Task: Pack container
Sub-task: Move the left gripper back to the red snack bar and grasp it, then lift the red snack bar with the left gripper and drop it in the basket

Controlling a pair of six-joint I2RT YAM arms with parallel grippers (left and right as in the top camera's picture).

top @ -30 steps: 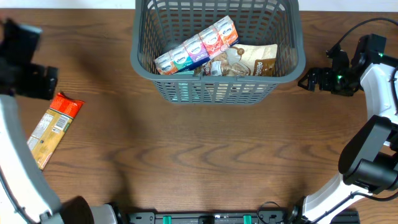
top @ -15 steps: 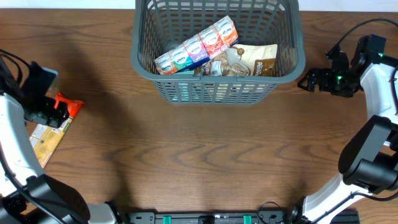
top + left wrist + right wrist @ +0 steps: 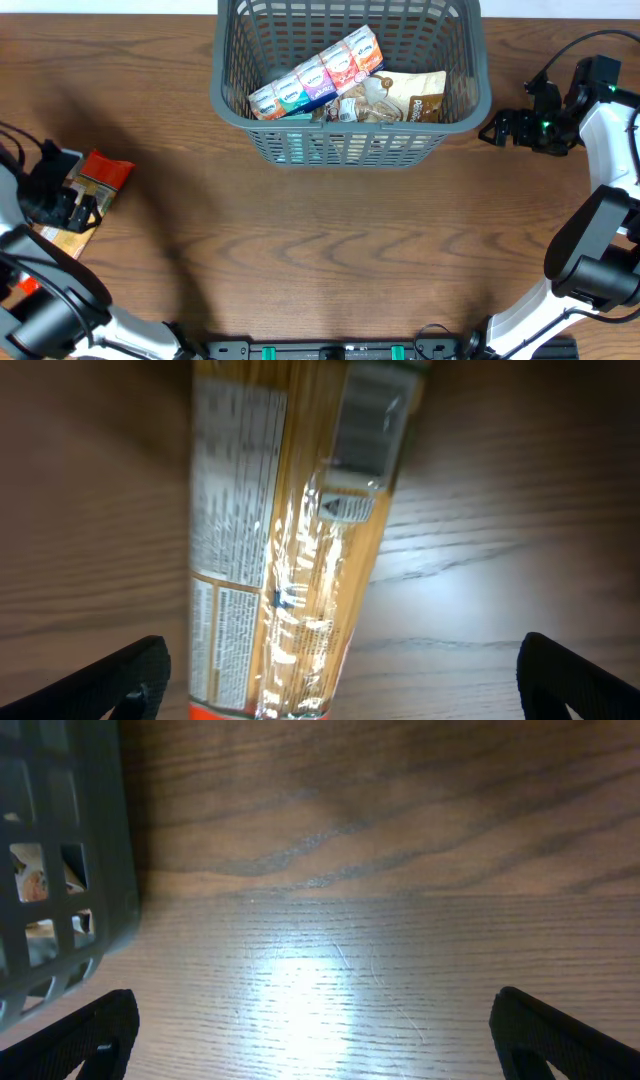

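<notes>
Overhead: container top centre, room left inside; snack packet at far left edge under my left gripper; right gripper parked clear beside container's right wall | left wrist: jaws wide, straddling packet, nothing gripped, looks pre-grasp | right wrist: jaws wide, empty, over bare table.

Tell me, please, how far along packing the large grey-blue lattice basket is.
Done: a row of small colourful cartons and a beige pouch lie in the grey-blue slotted plastic basket. In hand: the open left gripper straddles the long yellow-and-orange snack packet on the wooden table, not gripping it. Left: lifting that packet into the basket. The right gripper sits open beside the basket.
</notes>
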